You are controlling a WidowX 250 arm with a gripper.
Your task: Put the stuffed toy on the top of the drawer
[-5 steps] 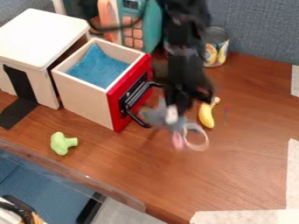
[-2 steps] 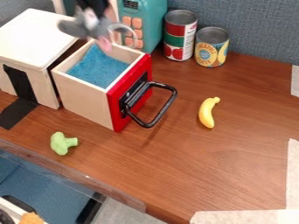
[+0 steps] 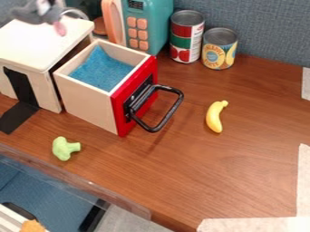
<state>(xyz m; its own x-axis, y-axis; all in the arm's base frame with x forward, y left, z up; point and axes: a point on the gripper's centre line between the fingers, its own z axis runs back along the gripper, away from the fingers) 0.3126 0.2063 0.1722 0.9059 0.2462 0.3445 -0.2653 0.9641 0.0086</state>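
Observation:
The grey stuffed toy, with pink parts and a pale loop, hangs at the upper left, cut by the top edge. It appears raised over the back part of the white cabinet top. Below and to the right, the red-fronted drawer is pulled out, with a blue lining inside and a black handle pointing right.
A teal toy appliance stands behind the drawer, with a red can and a yellow can beside it. A banana lies right of the handle; green toy broccoli lies front left.
The toy has gone from in front of the drawer handle, up past the open drawer, to the upper left. The black arm and gripper that were with it have left the view.

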